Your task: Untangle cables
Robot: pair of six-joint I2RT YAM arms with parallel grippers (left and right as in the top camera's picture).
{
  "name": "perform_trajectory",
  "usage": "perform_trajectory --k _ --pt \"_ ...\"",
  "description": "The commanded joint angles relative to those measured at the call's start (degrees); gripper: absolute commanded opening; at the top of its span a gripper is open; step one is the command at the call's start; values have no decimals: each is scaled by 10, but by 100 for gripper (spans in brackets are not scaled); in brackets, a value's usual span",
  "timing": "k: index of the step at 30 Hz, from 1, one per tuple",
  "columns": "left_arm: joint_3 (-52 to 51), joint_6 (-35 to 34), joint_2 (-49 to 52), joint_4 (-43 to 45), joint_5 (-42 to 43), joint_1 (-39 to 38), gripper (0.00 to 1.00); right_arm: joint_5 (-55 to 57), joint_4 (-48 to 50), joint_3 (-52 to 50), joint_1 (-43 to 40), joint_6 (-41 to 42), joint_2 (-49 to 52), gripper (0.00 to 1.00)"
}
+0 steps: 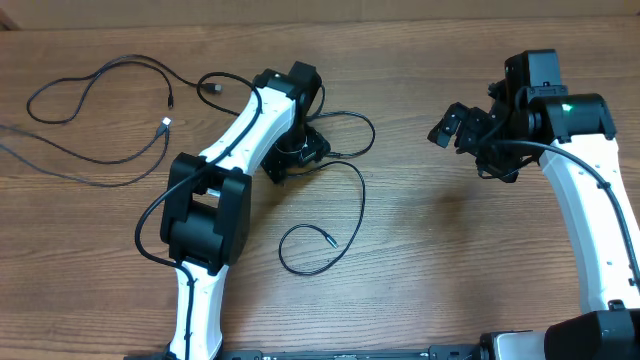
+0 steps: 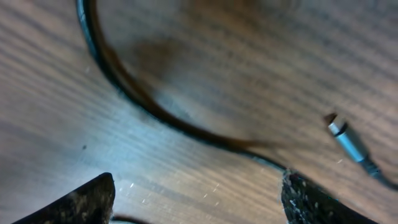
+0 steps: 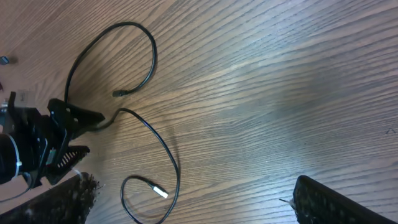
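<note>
**Overhead:** Outer cables lay loose at 10 o'clock, well apart from the rest; judged separated. Centre cables ran beneath the left gripper at mid-frame, with loops toward 5 and 2 o'clock. The arm hid the crossings. Right gripper sat at 3 o'clock, well apart from any cable.

**Left wrist:** Fingers were spread, jaws released. A centre-cable arc passed between them. Silvery plug lay at 3 o'clock.

**Right wrist:** Fingers were spread, jaws released, nothing between them.

**Progress (est.):** approx. half. Left to do: part the centre cables.
</note>
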Motion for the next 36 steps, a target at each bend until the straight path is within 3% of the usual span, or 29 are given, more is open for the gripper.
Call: perform_trajectory --k 1,6,9,13,14,16,17,21,24,27,30,36 --pt "-17 -6 8 20 -4 -1 86 6 2 2 -2 2 0 100" --pt "-78 -30 8 85 0 -2 84 6 2 2 -2 2 0 100" --pt "-122 -41 8 119 0 -2 72 6 2 2 -2 2 0 100" --pt "-170 -40 8 162 -4 -1 48 6 2 2 -2 2 0 100" --pt "-172 -40 8 162 -10 -1 38 6 2 2 -2 2 0 100" --pt "-172 -33 8 162 -22 -1 10 6 2 2 -2 2 0 100" --pt "-172 -18 8 163 -23 0 4 6 2 2 -2 2 0 100" --pt "-142 46 2 128 -10 17 4 6 2 2 -2 2 0 100" --pt "-50 60 -17 24 -11 42 4 6 2 2 -2 2 0 100" --pt "57 144 -66 -32 11 56 4 6 2 2 -2 2 0 100" --pt "130 203 -142 -39 62 56 4 6 2 2 -2 2 0 100" --pt "151 221 -251 -29 63 56 4 6 2 2 -2 2 0 100"
